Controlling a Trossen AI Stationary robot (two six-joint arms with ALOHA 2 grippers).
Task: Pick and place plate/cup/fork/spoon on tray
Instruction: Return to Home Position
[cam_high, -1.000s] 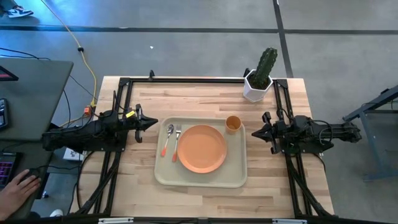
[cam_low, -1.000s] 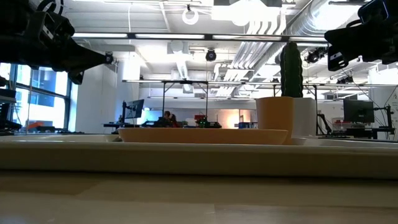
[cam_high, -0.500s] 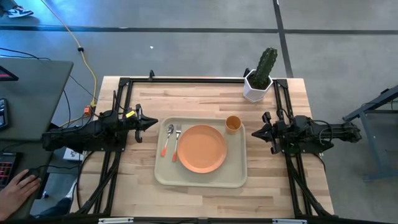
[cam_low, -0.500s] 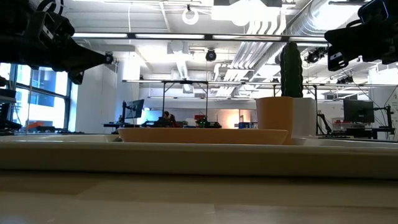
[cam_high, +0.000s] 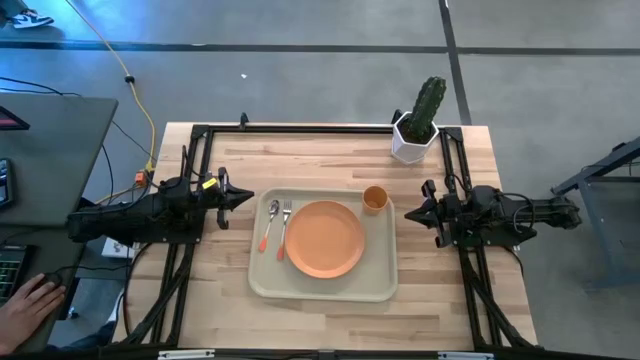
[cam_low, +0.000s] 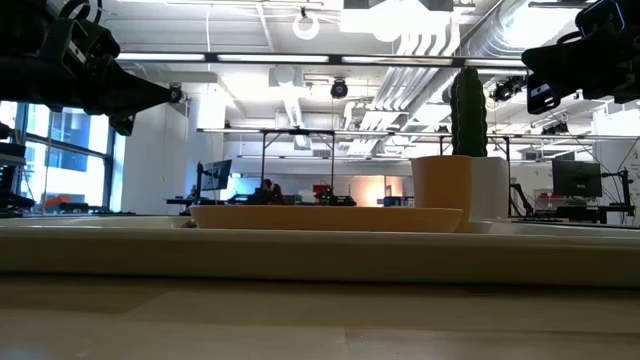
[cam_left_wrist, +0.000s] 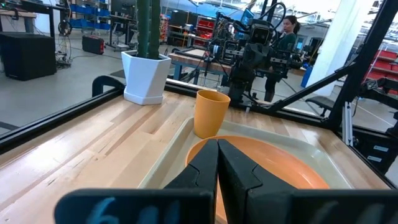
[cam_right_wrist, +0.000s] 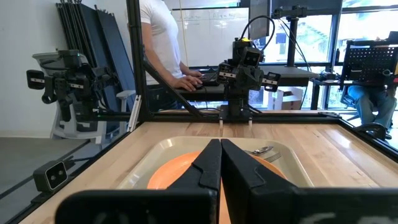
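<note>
The beige tray (cam_high: 322, 288) lies at the table's middle. On it rest the orange plate (cam_high: 325, 239), the orange cup (cam_high: 375, 199) upright at its far right corner, and the spoon (cam_high: 270, 222) and fork (cam_high: 284, 228) side by side left of the plate. My left gripper (cam_high: 248, 199) is shut and empty, hovering left of the tray. My right gripper (cam_high: 408, 214) is shut and empty, hovering right of the tray. The plate (cam_left_wrist: 273, 162) and cup (cam_left_wrist: 210, 113) show in the left wrist view, the plate (cam_right_wrist: 174, 171) and utensils (cam_right_wrist: 264, 150) in the right wrist view.
A white hexagonal pot with a cactus (cam_high: 417, 125) stands at the table's far right corner. A black frame (cam_high: 320, 127) runs along the table's far and side edges. A person's hand (cam_high: 30, 300) rests on a desk left of the table. People stand beyond the table (cam_right_wrist: 165, 43).
</note>
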